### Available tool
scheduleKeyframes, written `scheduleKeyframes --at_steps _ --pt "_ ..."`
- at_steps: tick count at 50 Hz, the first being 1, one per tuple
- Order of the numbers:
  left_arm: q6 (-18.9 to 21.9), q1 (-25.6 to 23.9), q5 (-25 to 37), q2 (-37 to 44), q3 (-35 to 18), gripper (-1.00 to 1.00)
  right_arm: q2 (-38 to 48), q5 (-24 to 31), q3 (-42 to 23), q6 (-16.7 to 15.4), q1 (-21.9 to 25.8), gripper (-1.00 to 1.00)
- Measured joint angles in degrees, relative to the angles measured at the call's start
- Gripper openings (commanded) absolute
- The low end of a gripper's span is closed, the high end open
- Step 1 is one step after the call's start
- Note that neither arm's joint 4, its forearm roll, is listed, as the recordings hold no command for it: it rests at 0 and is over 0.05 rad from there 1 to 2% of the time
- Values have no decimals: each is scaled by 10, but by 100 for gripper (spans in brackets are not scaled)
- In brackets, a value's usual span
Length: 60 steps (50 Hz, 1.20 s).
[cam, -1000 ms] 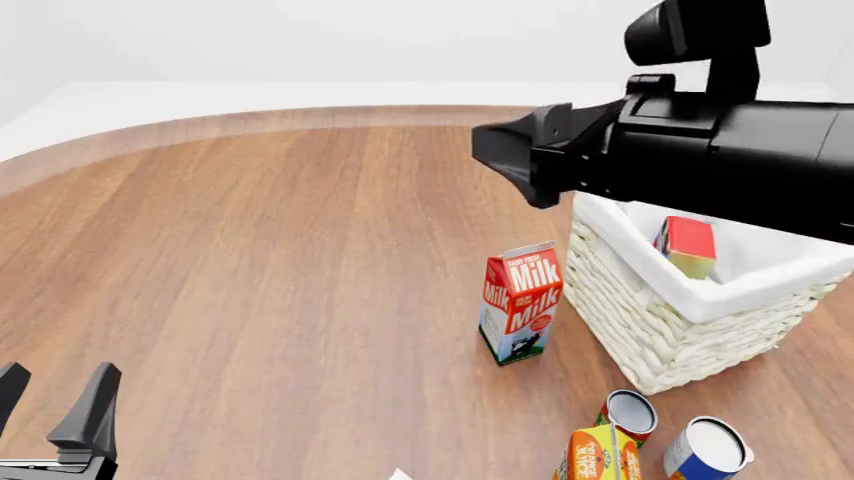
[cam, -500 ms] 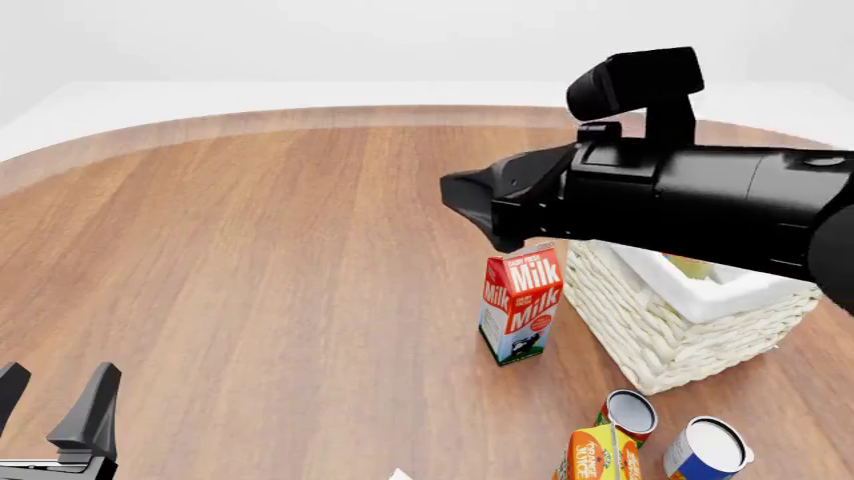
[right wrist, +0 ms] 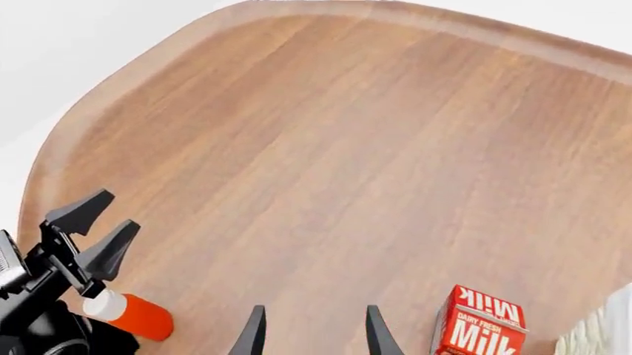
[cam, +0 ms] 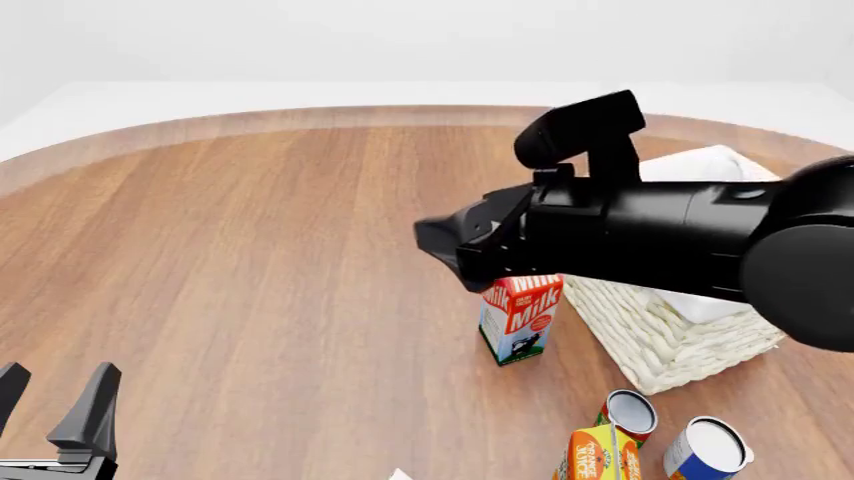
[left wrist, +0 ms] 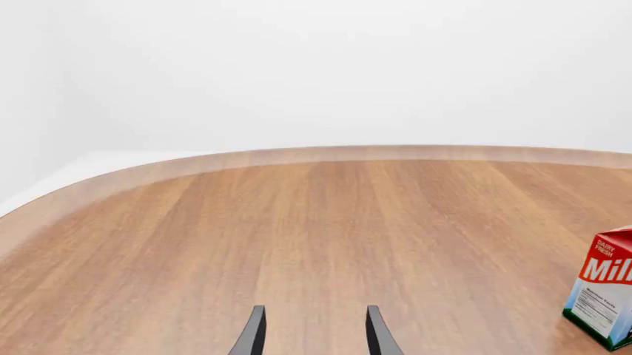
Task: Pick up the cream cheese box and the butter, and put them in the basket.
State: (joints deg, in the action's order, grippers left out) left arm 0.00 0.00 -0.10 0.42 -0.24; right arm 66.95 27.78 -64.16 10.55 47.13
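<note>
The milk carton (right wrist: 478, 324) reads "Milk" and "DAIRY FRESH".

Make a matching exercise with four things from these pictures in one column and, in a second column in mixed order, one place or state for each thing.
Things:
1. milk carton
2. basket
3. left gripper
4. right gripper

Places or states:
A. open, low at the near left of the table
B. cream-white wicker, partly hidden behind the black right arm
C. standing upright just left of the basket
D. open and empty, raised above the table near the milk carton

Pairs: 1-C, 2-B, 3-A, 4-D
</note>
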Motion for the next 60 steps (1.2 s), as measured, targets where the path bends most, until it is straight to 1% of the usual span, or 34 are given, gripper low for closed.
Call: scheduleKeyframes --at_steps 12,27,49,60 --pt "0 0 0 0 0 100 23 11 -7 -10 13 100" --pt "0 0 0 0 0 100 61 25 -22 -21 42 100" --pt "0 0 0 0 0 100 116 6 -11 -2 97 100" --pt "0 0 0 0 0 100 131 0 -4 8 113 100"
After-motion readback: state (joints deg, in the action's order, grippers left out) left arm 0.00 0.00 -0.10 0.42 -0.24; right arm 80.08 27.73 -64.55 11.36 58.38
